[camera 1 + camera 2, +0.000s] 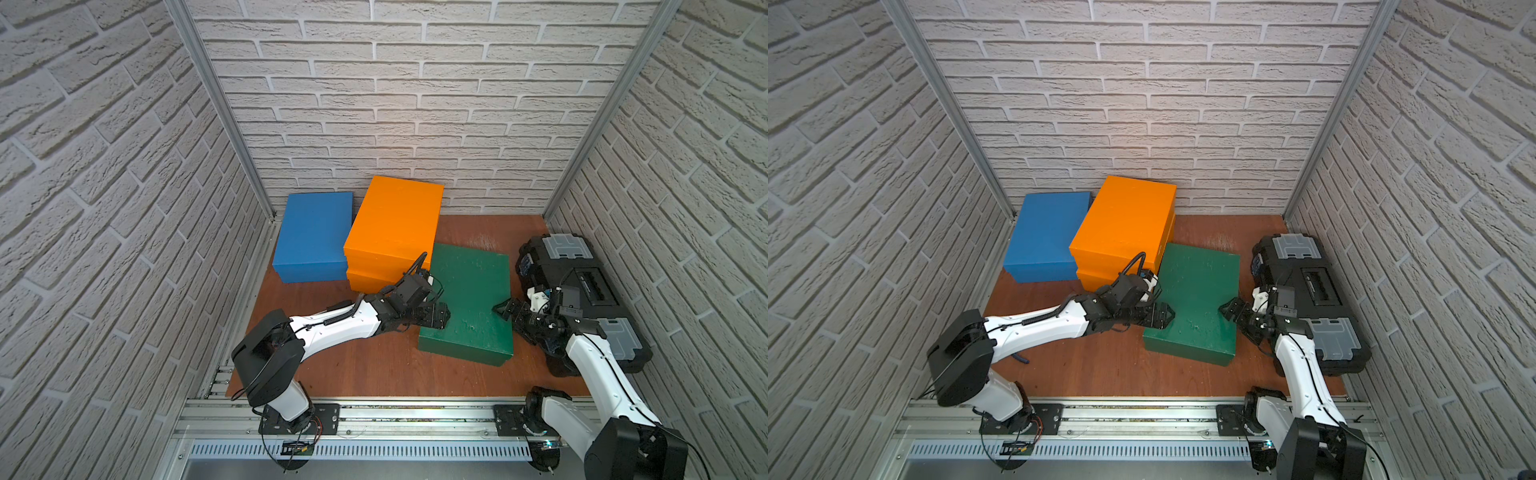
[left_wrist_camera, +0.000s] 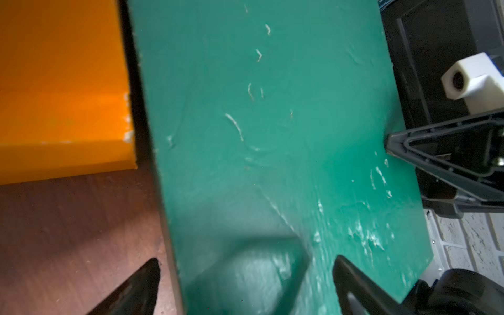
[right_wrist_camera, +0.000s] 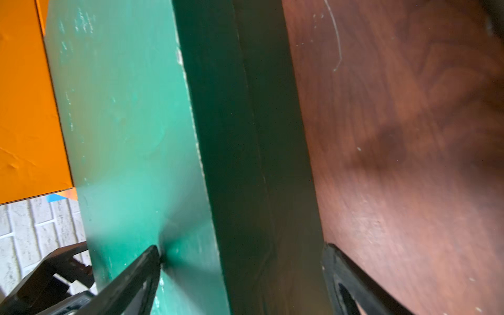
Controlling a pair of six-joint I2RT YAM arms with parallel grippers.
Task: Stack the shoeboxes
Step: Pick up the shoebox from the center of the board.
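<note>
- Check your left gripper (image 1: 441, 318): its jaws stand wide apart, straddling one edge of the green shoebox (image 1: 469, 291).
- Check your right gripper (image 1: 500, 312): its jaws stand wide apart, straddling the opposite edge.

I note four shoeboxes on the table (image 1: 374, 365). The rear-left shoebox (image 1: 313, 235) sits in the back left corner, by the rear wall (image 1: 415, 124). Just to its right, the upper shoebox (image 1: 395, 220) lies on the lower shoebox (image 1: 368, 280), slightly skewed. The front shoebox (image 1: 469, 299) lies before and to the right of that pair, just beside it. The toolbox (image 1: 598, 286) stands further right, along the side wall. The left gripper (image 1: 444, 315) straddles the front shoebox's left edge and the right gripper (image 1: 500, 309) its right edge.
</note>
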